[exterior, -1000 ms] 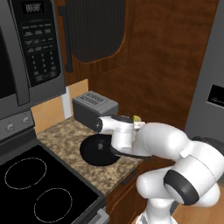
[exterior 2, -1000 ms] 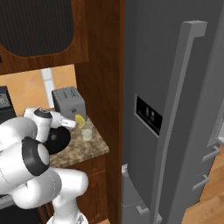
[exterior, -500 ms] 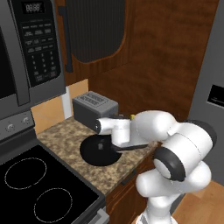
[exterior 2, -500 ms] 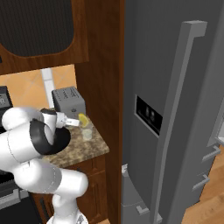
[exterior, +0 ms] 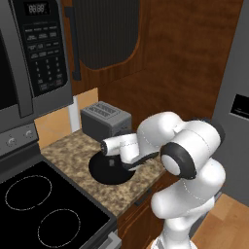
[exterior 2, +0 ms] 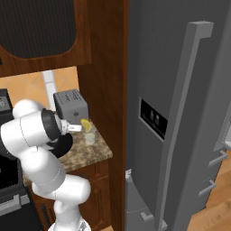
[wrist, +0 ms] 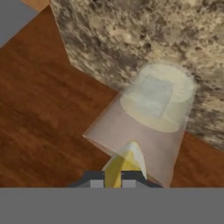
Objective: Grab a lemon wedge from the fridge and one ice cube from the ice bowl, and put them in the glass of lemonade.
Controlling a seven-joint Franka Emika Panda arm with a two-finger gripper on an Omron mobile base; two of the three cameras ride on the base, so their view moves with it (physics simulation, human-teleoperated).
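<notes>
My gripper (exterior 2: 82,127) (wrist: 114,180) is shut on the lemon wedge (exterior 2: 85,124) (wrist: 124,162), a small yellow piece held just above the glass of lemonade (exterior 2: 89,137) (wrist: 148,118). The glass stands on the granite counter near its right end. A pale grey ice cube (wrist: 153,96) lies inside the glass in the hand view. The ice bowl (exterior: 104,172) (exterior 2: 64,145), a shallow black dish, sits left of the glass, partly under my arm. The fridge (exterior 2: 180,113) is open, to the right of the wooden cabinet side.
A grey toaster (exterior: 104,119) (exterior 2: 70,106) stands behind the dish against the wall. The black stove top (exterior: 44,209) lies to the left with the microwave (exterior: 34,53) above it. The counter's right edge (exterior 2: 106,151) is close to the glass.
The arm's elbow and upper links have swung up and over the dish. The hand with the wedge has shifted only slightly and stays over the glass.
</notes>
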